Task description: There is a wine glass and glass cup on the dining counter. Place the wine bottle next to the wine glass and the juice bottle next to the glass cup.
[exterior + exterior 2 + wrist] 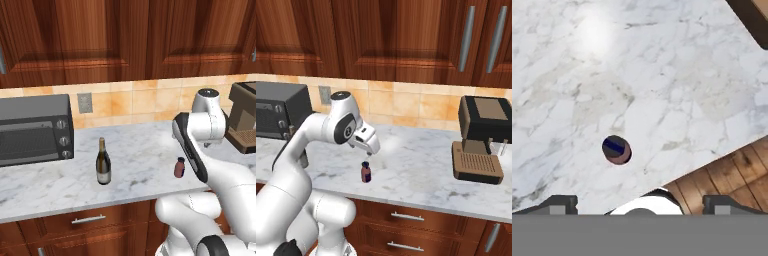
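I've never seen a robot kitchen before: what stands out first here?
The white arm bends over the marble worktop, its open tool poised just above the small juice bottle near the front edge. To the left stands the tall wine bottle, beside a dark toaster oven.

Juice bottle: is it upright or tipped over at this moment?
Upright. The juice bottle stands cap-up on the marble worktop in both base views, and the hand view looks straight down on its round cap.

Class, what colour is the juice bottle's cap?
Dark, nearly black. The juice bottle shows it best in the hand view.
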